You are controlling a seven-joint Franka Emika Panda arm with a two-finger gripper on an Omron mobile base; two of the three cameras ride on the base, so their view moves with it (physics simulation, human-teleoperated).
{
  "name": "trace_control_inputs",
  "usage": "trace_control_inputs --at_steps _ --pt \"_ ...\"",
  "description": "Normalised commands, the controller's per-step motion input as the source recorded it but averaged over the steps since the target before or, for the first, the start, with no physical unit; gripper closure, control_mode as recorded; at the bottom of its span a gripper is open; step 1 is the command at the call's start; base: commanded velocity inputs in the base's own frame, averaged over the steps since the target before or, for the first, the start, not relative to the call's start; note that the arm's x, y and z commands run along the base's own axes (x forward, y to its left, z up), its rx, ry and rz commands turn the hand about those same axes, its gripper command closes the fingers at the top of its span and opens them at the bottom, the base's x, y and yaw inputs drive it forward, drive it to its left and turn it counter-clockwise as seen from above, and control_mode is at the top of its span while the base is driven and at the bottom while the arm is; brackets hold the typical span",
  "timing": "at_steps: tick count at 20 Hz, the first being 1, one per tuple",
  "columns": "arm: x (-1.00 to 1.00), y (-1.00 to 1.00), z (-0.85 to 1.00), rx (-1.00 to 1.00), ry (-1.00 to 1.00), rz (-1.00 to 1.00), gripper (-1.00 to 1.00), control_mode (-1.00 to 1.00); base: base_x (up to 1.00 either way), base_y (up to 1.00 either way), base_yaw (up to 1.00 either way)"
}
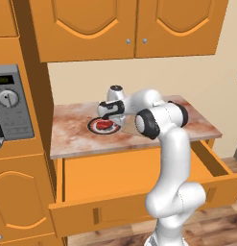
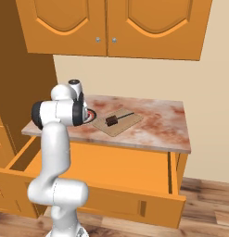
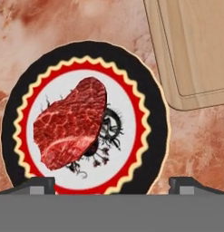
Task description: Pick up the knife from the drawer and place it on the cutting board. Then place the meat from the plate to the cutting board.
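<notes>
The knife (image 2: 117, 117) is already lying on the cutting board (image 2: 120, 122), so the step in hand is judged to be the meat. In the hand view the gripper (image 3: 111, 185) is being held above the plate (image 3: 152, 108) with its jaws spread wide and nothing between them; only the two dark fingertips (image 3: 38, 185) are being seen, one at each side of the plate's near rim. The meat (image 3: 71, 122) is lying flat on the plate's white centre, on the side away from the cutting board, so it is placed nearer to one fingertip than to the other, not in the middle between them. Its long axis is running slantwise across the line that joins the fingertips. The coming move is therefore judged to need a small shift of the hand away from the cutting board, and perhaps a turn of the wrist, before it is being lowered. In the left base view the gripper (image 1: 109, 113) is being seen hanging just over the plate (image 1: 92, 126) on the counter (image 1: 72, 137), above the open drawer (image 1: 139, 199).
</notes>
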Motion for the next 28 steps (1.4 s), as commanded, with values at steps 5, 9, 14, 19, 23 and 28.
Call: trace_control_inputs --at_steps 5,9,14,19,23,28 --pt "0.14 0.06 -0.04 0.00 0.00 0.00 -1.00 -1.00 0.00 0.00 0.00" --pt "0.20 0.06 -0.08 0.00 0.00 0.00 -1.00 -1.00 0.00 0.00 0.00" --pt "0.17 0.07 -0.10 0.00 0.01 0.00 -1.00 -1.00 0.00 0.00 0.00" --pt "0.13 0.04 -0.12 0.00 0.02 0.00 -1.00 -1.00 0.00 0.00 0.00" --pt "0.13 0.03 -0.15 0.00 0.02 0.00 -1.00 -1.00 0.00 0.00 0.00" --pt "0.14 0.03 -0.14 0.00 0.02 0.00 -1.00 -1.00 0.00 0.00 0.00"
